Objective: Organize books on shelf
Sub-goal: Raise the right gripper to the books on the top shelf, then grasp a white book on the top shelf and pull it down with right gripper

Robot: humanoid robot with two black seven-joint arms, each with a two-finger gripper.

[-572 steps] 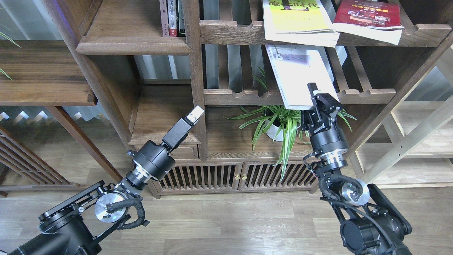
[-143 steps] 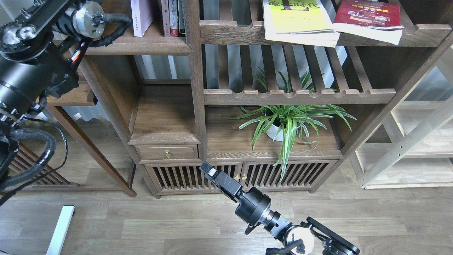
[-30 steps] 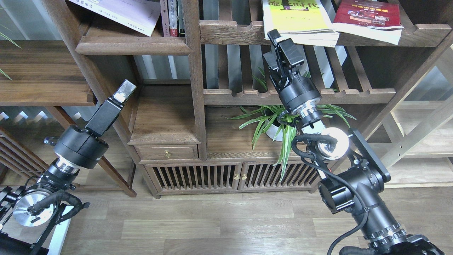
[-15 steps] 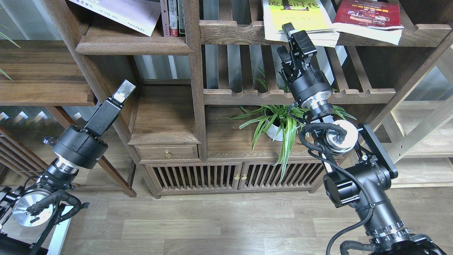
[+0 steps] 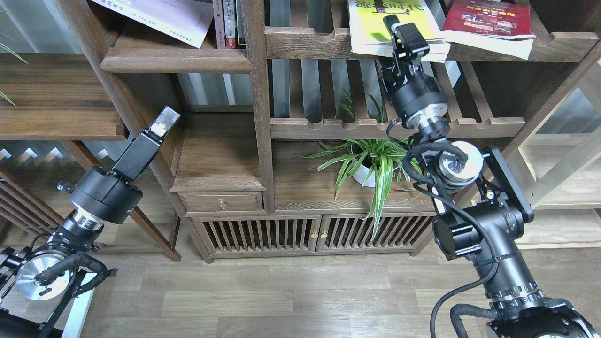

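Right hand (image 5: 399,33) open at yellow-green book's (image 5: 392,26) floppy front edge on the upper slatted shelf; grip deep, near spine.

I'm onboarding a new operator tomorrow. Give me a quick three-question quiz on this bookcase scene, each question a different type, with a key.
1. True or false: the right gripper is up at the front edge of the yellow-green book.
2. Multiple choice: the lavender-white book lies on
A. the slatted rack
B. the solid shelf at upper left
C. the floor
3. Fill in: the dark red book lies to the ____ of the yellow-green one.

Key: 1 true; 2 B; 3 right.
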